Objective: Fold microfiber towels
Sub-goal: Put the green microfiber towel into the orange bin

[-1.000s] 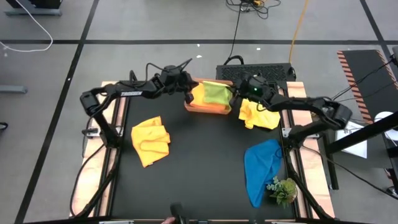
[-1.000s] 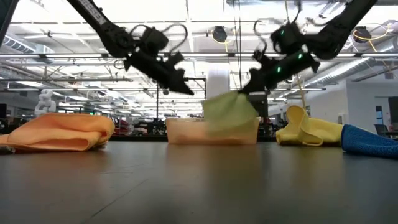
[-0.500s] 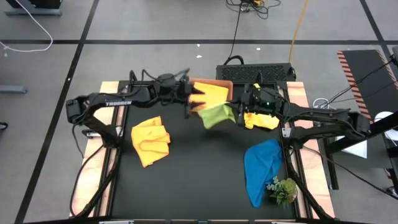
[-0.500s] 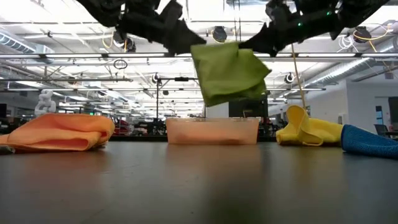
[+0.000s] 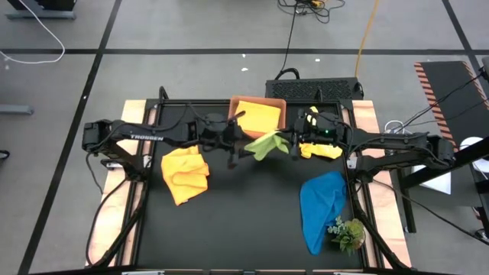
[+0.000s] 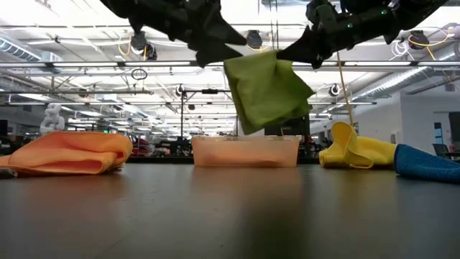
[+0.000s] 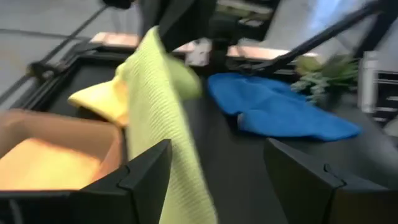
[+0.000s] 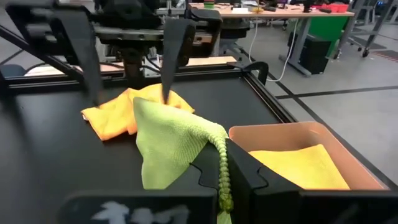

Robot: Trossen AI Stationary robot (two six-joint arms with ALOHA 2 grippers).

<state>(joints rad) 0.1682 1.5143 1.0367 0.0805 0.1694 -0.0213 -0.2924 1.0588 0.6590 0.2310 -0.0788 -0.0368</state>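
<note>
A lime green towel hangs in the air over the table's middle, just in front of the brown tray. My right gripper, reaching in from the right, is shut on it. My left gripper stands open at the towel's left side. In the left wrist view the green towel hangs between its spread fingers, close by one of them. A yellow towel lies flat in the tray. The low view shows the green towel clear of the table. My right gripper pinches a bunched edge of the green towel between its two fingers, which come nearly level from the table's right. The towel hangs slack below and ahead of them, clear of table and tray. My left gripper: whether a finger touches the towel cannot be told.
An orange-yellow towel lies crumpled at the left. A yellow one lies under my right arm, and a blue one lies near right beside a small plant sprig. The dark table middle is bare.
Both grippers have risen and come toward the table's near edge, the right one lifting the green towel out of the tray. My left gripper has opened. The towel hangs from my right gripper alone.
</note>
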